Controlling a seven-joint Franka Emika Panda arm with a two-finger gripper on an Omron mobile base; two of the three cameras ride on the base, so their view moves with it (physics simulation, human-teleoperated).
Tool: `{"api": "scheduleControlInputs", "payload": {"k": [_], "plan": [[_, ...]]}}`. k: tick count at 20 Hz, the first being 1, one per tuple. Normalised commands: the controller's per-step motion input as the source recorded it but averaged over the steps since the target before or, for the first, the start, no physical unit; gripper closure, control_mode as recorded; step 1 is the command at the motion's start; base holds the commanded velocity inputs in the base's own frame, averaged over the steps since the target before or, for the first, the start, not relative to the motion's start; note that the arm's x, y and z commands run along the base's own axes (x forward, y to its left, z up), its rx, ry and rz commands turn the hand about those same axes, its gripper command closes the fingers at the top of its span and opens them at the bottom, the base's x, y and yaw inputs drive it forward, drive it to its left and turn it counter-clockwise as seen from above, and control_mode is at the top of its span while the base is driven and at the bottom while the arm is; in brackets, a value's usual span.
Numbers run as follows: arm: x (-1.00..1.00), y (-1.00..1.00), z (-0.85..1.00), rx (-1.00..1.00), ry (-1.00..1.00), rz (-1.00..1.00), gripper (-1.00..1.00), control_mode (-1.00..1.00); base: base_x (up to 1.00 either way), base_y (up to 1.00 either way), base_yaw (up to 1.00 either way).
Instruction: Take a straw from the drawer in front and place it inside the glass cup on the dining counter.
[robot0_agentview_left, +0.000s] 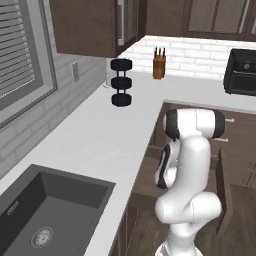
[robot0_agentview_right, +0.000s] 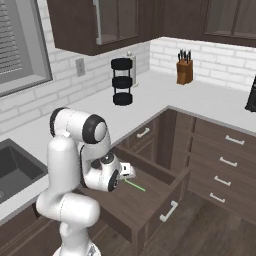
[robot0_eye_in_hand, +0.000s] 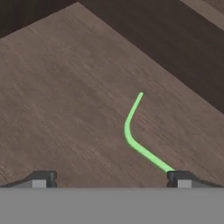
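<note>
Here, nearest first.
Gripper: the gripper (robot0_eye_in_hand: 111, 179) hangs over the floor of the open drawer, its 2 dark fingertips (robot0_eye_in_hand: 41, 179) spread wide apart with nothing between them.
Straw: the green straw (robot0_eye_in_hand: 135, 135) lies flat on the drawer's brown floor, bent partway along; in the hand view its near end runs down to the right-hand fingertip, and whether the 2 touch cannot be told. In the right base view it shows as a short green line (robot0_agentview_right: 135, 185) just beside the hand.
Drawer: the drawer (robot0_agentview_right: 150, 200) is pulled out from the cabinet run, plain brown inside, with a silver bar handle (robot0_agentview_right: 169, 211) on its front; the straw sits toward the middle of its floor, apart from the walls.
Arm: the white arm (robot0_agentview_right: 75, 165) folds down from its shoulder into the drawer.
Sink: a dark sink (robot0_agentview_left: 45, 215) is set in the white kitchen counter (robot0_agentview_left: 110, 135) to the arm's left.
Counter items: a black 3-tier stand (robot0_agentview_left: 121, 82) stands farther back, near the wall.
Far corner: a wooden knife block (robot0_agentview_left: 159, 65) stands against the white tile wall, well apart from the stand.
Far right: a black appliance (robot0_agentview_left: 240, 72) rests on the counter.
</note>
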Motion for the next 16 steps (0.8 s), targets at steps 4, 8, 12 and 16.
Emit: {"api": "scheduleControlInputs", "payload": {"k": [4, 8, 12, 16], "plan": [[0.49, -0.08, -0.05, 0.0, 0.01, 0.0, -1.0, -1.0, 0.0, 0.0, 0.0], [0.47, -0.18, -0.2, 0.02, 0.09, 0.0, -1.0, -1.0, 0.0, 0.0, 0.0], [0.35, -0.21, -0.33, 0.03, 0.12, 0.0, -1.0, -1.0, 0.0, 0.0, 0.0], [0.28, -0.29, -0.41, 0.04, 0.12, 0.0, -1.0, -1.0, 0.0, 0.0, 0.0]]}}
